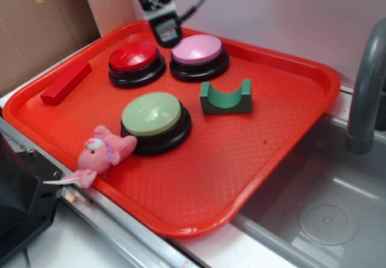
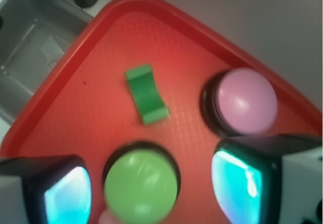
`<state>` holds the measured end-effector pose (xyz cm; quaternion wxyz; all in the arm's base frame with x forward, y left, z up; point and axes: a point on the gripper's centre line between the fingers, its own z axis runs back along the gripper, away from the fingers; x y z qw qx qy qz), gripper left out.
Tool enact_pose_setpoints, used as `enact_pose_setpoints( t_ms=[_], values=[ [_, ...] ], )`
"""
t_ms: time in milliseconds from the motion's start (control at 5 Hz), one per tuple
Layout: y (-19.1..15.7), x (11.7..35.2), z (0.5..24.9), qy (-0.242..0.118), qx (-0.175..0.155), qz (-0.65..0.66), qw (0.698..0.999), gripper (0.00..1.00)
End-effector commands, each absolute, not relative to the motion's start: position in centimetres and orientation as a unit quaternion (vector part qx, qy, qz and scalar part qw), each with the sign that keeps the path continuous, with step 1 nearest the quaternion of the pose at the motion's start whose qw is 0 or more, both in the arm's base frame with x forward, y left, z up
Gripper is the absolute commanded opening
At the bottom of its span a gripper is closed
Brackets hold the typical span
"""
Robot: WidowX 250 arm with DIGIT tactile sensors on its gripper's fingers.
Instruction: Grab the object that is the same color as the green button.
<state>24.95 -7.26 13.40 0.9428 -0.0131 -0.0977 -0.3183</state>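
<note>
A small dark green arch block (image 1: 225, 98) lies notch up on the red tray (image 1: 283, 141), right of the pale-green dome button (image 1: 152, 114). In the wrist view the block (image 2: 147, 94) lies ahead of the fingers and the green button (image 2: 141, 185) shows between them. My gripper (image 1: 166, 34) hangs high over the tray's back, between the red button (image 1: 134, 57) and the pink button (image 1: 198, 49). In the wrist view my gripper (image 2: 151, 193) is open and empty, with both pads (image 2: 237, 186) wide apart.
A long red block (image 1: 66, 83) lies at the tray's left. A pink plush toy (image 1: 101, 153) lies on the tray's front rim by the green button. A grey sink (image 1: 325, 213) and faucet (image 1: 365, 87) stand to the right. A wall rises behind.
</note>
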Motion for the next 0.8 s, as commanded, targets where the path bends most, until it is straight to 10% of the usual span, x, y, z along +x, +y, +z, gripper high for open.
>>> enact_pose_setpoints(
  t_ms=[0,600],
  values=[
    [-11.1,28.5,9.8,-0.121,-0.021,-0.410,0.904,1.00],
    [-12.4,30.6,5.6,-0.102,-0.034,-0.448,0.887,1.00]
  ],
)
